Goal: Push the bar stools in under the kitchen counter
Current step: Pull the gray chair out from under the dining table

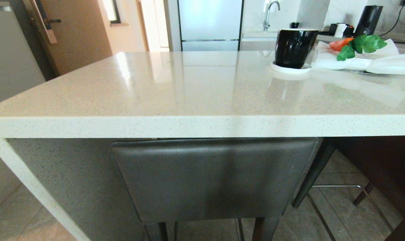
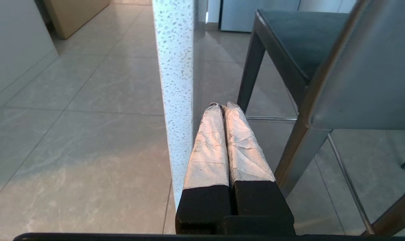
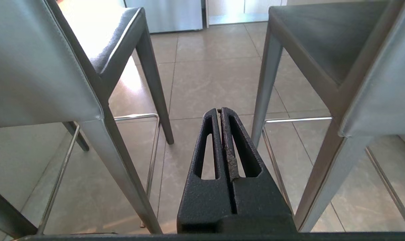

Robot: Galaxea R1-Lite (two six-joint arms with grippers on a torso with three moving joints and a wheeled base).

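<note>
Bright daylight glares off the kitchen counter; edges bow.

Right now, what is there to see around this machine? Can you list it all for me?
kitchen counter: one, white speckled, straight ahead.
bar stools: two, dark grey, one tucked at the counter edge, the other beside it.
mug: one, black, on a white coaster on the counter, right.
carrot with leaves: one, orange and green, far right on white cloth.
fridge: one, pale, behind.
tap: one, metal, behind.
left pincer: shut, empty, by the counter's side panel.
right pincer: shut, empty, between the stools.
</note>
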